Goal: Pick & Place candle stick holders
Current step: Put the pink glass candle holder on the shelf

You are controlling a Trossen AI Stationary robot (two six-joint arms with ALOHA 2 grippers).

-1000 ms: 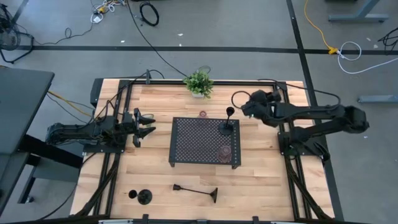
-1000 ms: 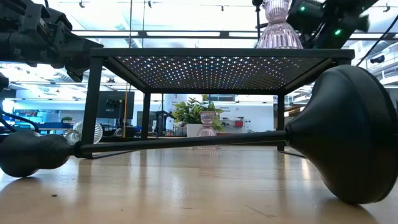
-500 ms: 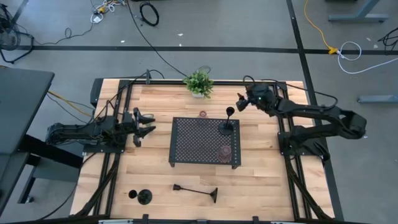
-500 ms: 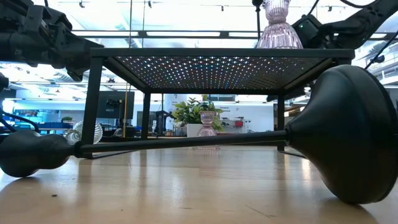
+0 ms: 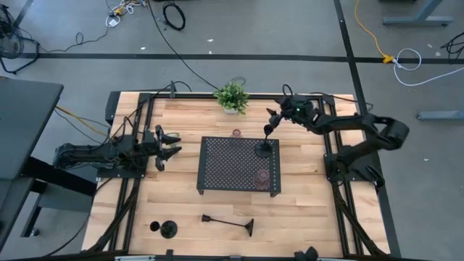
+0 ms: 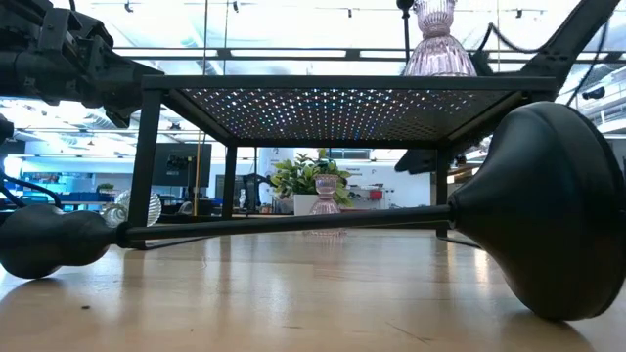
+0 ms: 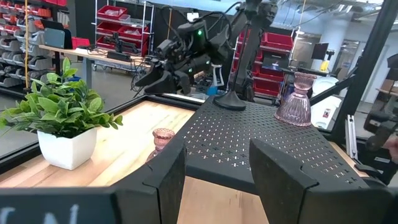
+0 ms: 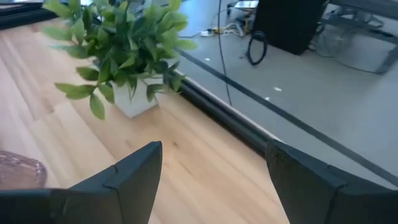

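One slim black candle stick holder (image 5: 265, 147) stands upright by its round base on the black perforated tray (image 5: 225, 156). A pink glass cup (image 5: 262, 176) sits on the tray near it. A second pink cup (image 5: 236, 133) rests on the table behind the tray. A long black holder (image 5: 228, 222) lies on its side near the front edge, and a short black one (image 5: 165, 229) stands upright to its left. My right gripper (image 5: 272, 116) hovers open just beyond the upright holder's top. My left gripper (image 5: 170, 145) waits open left of the tray.
A small potted plant (image 5: 232, 96) stands at the far edge, close to my right gripper and large in its wrist view (image 8: 124, 43). The tray stands on thin legs (image 6: 145, 166). Bare wood lies left and right of the tray.
My right arm has swung toward the table's far edge and come lower. Its gripper has turned, moving a little left toward the upright black holder's top, and has stayed open. Nothing on the table has moved.
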